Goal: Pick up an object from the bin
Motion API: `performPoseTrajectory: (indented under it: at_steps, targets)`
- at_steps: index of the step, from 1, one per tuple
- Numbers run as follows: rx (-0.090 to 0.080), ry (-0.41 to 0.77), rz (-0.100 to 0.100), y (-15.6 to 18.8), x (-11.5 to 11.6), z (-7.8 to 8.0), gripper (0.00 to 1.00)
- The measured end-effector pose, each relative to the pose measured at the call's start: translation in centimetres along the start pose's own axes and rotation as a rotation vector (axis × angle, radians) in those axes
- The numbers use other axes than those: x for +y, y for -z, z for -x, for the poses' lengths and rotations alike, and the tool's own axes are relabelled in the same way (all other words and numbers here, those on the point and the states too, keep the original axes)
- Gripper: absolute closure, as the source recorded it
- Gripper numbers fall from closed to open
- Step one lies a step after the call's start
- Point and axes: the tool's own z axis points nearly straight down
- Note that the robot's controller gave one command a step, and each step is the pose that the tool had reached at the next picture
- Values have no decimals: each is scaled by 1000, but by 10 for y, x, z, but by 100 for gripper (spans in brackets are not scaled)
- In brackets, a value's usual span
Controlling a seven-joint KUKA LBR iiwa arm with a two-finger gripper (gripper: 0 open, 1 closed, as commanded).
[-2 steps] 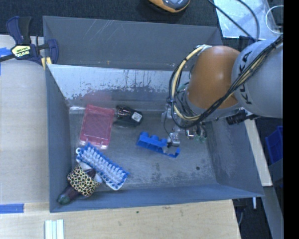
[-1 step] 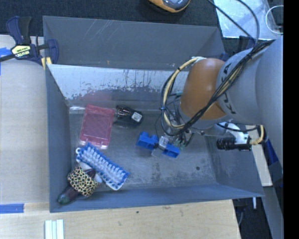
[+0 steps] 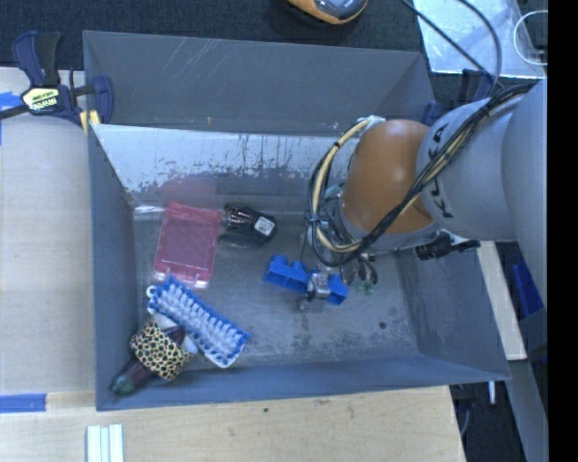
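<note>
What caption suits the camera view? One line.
Hand over a blue block; pink pack and brush lie at view left.

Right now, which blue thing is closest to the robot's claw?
The plain blue plastic piece in the middle, right at the gripper. The other blue thing, the brush with white bristles, lies by the lower left corner.

The pincer [image 3: 319, 293] is down at a blue block [image 3: 284, 274] mid-bin [image 3: 270, 85]; a pink pouch [image 3: 186, 242] and a brush [image 3: 200, 321] lie to its left.
</note>
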Motion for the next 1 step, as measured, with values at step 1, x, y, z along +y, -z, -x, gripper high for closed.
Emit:
performPoseTrajectory:
  at_steps: [1]
  targets:
    - [6,-438,-1,1,10,-21,100]
